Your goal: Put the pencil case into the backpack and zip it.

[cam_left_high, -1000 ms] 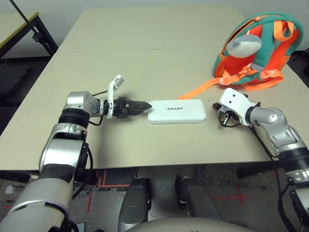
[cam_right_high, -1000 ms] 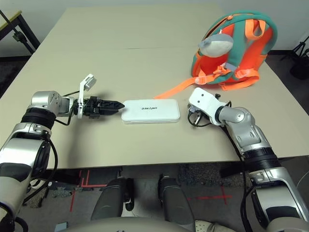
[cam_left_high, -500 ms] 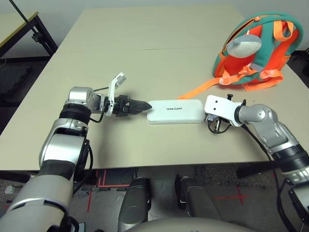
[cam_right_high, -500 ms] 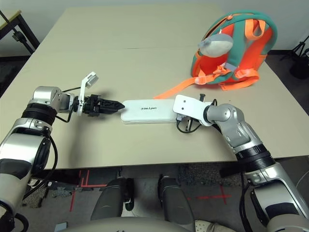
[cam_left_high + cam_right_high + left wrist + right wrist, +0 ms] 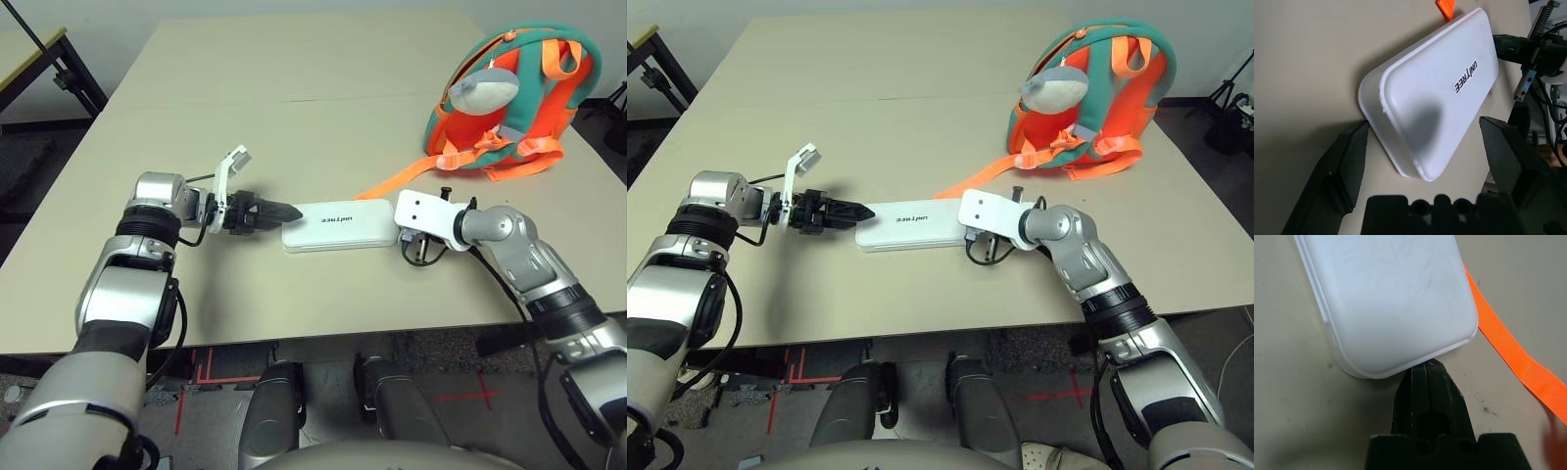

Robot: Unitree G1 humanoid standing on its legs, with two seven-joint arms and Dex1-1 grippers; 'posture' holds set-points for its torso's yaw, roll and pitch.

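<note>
Right gripper [image 5: 1426, 369], closed, now against pencil case [image 5: 339, 224] right end; was well right. Left gripper [image 5: 1422, 161] open wide around left end, contact unclear. Case at frame centre; backpack [image 5: 509, 98] upper right, its orange strap between.

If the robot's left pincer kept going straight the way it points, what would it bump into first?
Most likely the pencil case. The left pincer is open, and the case's near end lies right ahead between its fingers, so it would probably meet that end first.

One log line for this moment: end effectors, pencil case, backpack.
left end effector open at pencil case end | right end effector shut, tips at opposite end | case flat on table | backpack apart
</note>
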